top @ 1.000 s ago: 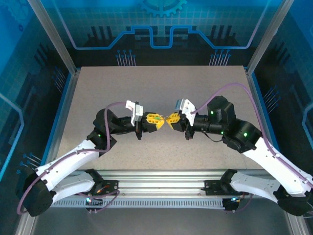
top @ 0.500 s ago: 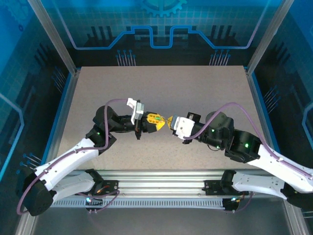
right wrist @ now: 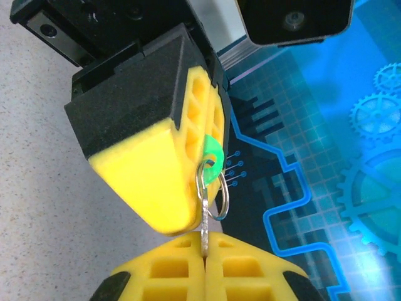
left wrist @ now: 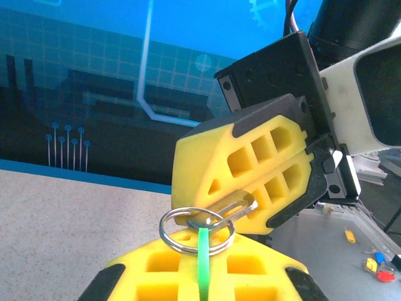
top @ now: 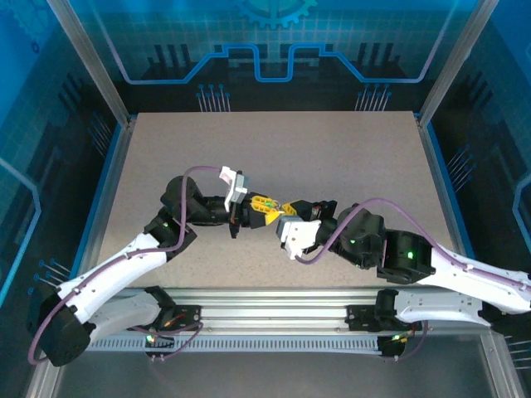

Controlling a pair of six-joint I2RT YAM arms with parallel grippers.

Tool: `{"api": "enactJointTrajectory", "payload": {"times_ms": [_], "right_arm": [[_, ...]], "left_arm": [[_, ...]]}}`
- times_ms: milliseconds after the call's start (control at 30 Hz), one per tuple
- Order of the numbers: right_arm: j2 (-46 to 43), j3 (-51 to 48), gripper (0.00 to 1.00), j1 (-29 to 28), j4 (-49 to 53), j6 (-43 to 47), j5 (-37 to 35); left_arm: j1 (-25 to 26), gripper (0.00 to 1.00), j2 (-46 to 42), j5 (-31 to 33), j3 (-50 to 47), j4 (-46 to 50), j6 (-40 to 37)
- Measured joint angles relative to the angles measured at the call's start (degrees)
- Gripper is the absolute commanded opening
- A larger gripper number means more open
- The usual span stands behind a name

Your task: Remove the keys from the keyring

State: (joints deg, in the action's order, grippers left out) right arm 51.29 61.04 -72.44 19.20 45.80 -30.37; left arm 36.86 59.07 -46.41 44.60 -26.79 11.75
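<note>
The left gripper (left wrist: 202, 246) is clamped together on a thin green key (left wrist: 203, 269), which sits edge-on between its yellow pads. The keyring (left wrist: 188, 214) lies just past the fingertips, threaded through that key. The right gripper (right wrist: 205, 246), nose to nose with the left, pinches the blade of a silver key (right wrist: 204, 216) on that ring. The two grippers meet over the middle of the speckled table (top: 332, 157).
</note>
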Motion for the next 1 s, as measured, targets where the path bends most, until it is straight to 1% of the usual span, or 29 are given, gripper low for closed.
{"api": "enactJointTrajectory", "payload": {"times_ms": [333, 667, 733, 767, 800, 833, 900, 1000], "right_arm": [[-2.01, -4.22, 0.0, -3.13, -6.45, 5.49, -3.17], [-2.38, -4.85, 0.0, -2.12, -8.02, 5.03, -3.02], [-2.29, -4.11, 0.0, -1.11, -6.67, 3.17, -1.64], [-2.03, -3.32, 0.0, -0.72, -5.4, 1.81, -1.03], [-1.6, -2.29, 0.0, -0.57, -4.11, 0.85, -0.57], [-0.72, -0.55, 0.0, -0.17, -2.1, -0.63, 0.35], [2.03, 4.7, 0.0, 1.55, 2.84, -4.98, 3.02], [5.27, 10.91, 0.0, 4.15, 7.34, -10.12, 5.77]], "left_arm": [[-0.02, 0.0, -0.26, -1.07, 0.02, 0.17, 0.46], [-0.2, 0.0, -0.33, -1.01, 0.04, -0.68, 1.88], [-0.39, 0.16, -0.39, -0.76, 0.07, -0.46, 1.57], [-0.52, 0.21, -0.5, -0.52, 0.11, -0.42, 1.09], [-0.55, 0.29, -0.68, -0.26, 0.11, -0.31, 0.9], [-0.57, 0.4, -1.01, 0.24, 0.11, -0.11, -0.17], [-0.61, 0.42, -2.25, 2.19, 0.07, 0.42, -1.84], [-0.61, 0.44, -4.37, 4.66, -0.48, 0.63, -4.15]]}}
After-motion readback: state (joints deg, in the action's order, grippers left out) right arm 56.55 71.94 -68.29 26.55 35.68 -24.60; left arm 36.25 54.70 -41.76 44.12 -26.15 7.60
